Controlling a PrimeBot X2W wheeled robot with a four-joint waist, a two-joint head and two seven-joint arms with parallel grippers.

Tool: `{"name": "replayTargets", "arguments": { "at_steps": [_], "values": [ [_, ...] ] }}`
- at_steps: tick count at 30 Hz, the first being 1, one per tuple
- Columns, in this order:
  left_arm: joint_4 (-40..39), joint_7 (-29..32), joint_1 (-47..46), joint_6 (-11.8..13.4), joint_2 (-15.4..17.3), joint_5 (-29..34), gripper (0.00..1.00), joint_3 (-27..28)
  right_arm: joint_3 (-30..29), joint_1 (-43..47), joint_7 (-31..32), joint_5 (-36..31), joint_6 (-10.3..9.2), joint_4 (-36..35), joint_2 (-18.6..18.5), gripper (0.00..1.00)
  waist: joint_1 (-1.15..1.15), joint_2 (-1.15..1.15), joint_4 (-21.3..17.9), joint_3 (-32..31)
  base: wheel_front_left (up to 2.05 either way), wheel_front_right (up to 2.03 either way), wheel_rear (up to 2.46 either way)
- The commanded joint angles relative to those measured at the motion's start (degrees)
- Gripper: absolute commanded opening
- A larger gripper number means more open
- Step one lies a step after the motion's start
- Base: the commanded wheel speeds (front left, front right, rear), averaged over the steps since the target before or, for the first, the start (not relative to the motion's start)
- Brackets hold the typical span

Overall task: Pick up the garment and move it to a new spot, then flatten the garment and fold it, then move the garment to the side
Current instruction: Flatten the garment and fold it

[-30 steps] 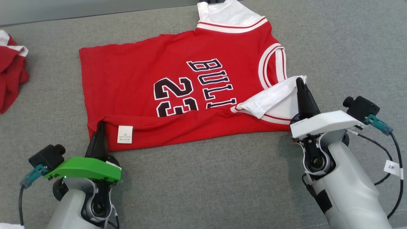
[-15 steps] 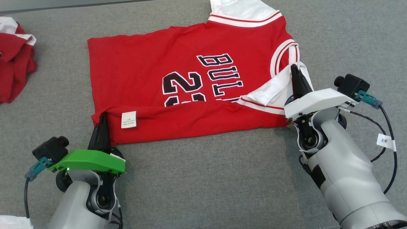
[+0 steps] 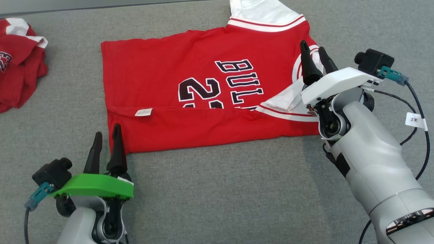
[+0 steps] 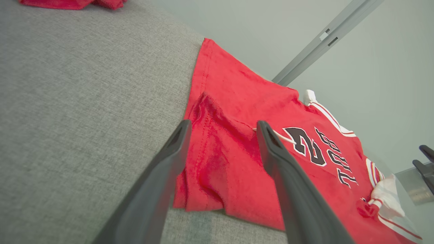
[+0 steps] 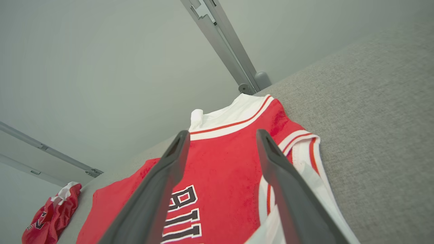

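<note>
Upper left of the head view: crumpled heap of red clothes [image 3: 20,61], well apart from the work, apparently no part of this step.

Lower left: left gripper [image 3: 107,130], fingers spread, nothing between them, tips just beside the near left corner of the shirt [image 3: 159,71]. From the left wrist view, the same: fingers wide, with the doubled corner of red cloth beyond the gap, ungripped.

Middle of the frame: shirt spread sideways on the grey table [image 3: 220,189], hem to the left, neck to the right. Near long edge already turned up in a strip over the lower half of the number, small white label [image 3: 143,112] lying on the fold line. Lies fairly flat, with slight puckering at the left corner.

Right of centre: white sleeve [image 3: 286,98] turned in over the red.

Right: right gripper [image 3: 312,45], fingers likewise apart and empty, raised over the striped armhole, not clamped on anything.

Judged step: folding, with the first lengthwise fold laid and both grippers free. Likely next: left gripper back to the near left corner of the shirt to pinch it, right gripper staying open near the right end of the near edge. Moving the shirt aside not yet begun.
</note>
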Motion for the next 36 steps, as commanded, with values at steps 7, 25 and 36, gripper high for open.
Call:
{"name": "replayTargets", "arguments": {
  "at_steps": [7,25,36],
  "values": [
    [-4.0,3.4,8.2,2.8,2.3,0.0,1.0,-1.1,-4.5,7.2,-0.4,-10.1,0.02,-11.3,-3.0,1.0,0.0,-0.01,-0.9,-3.1,0.0,0.0,0.0],
    [0.4,8.3,6.3,6.4,0.7,-8.0,0.6,3.6,-17.1,27.0,-0.4,-26.2,0.02,-30.8,2.1,1.0,0.0,-0.01,-5.7,-2.7,0.0,0.0,0.0],
    [1.7,5.0,4.1,5.3,1.5,-4.8,0.0,2.8,-17.6,26.9,3.3,-32.9,0.02,-22.5,2.2,1.0,0.0,-0.01,-4.9,-2.4,0.0,0.0,0.0]
  ]
}}
